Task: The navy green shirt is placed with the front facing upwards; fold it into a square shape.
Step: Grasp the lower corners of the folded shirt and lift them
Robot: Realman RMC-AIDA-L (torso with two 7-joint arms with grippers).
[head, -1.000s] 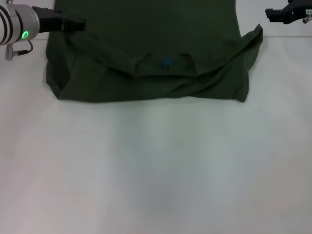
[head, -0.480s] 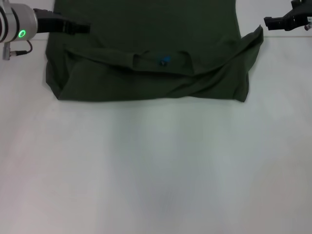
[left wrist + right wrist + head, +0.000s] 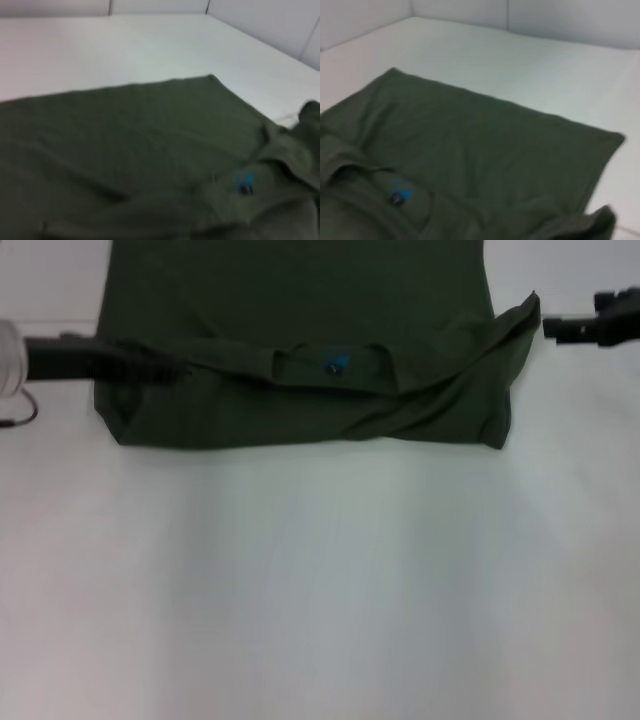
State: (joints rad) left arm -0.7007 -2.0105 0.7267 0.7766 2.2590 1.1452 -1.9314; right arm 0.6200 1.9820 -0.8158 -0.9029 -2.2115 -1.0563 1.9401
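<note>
Navy green shirt [image 3: 300,350] lies on the white table [image 3: 320,590], at the far side in the head view, its body running out of the top of that picture. It is a dark olive cotton piece with the near part doubled over, giving a long straight near edge and a creased, lumpy fold across the width. The ribbed neck sits in the middle of that fold, and inside it is a small dark neck label [image 3: 335,366] with a blue mark; no lettering can be read on it or on the cloth.

At the shirt's left edge, the left gripper [image 3: 165,368] reaches in with its dark tips over the fold; they pinch no cloth. Just off the raised right corner, apart from the cloth, is the right gripper [image 3: 556,329]; its fingers' state cannot be told.

Both wrist views show the shirt's far hem and corners, which the head view cuts off.
</note>
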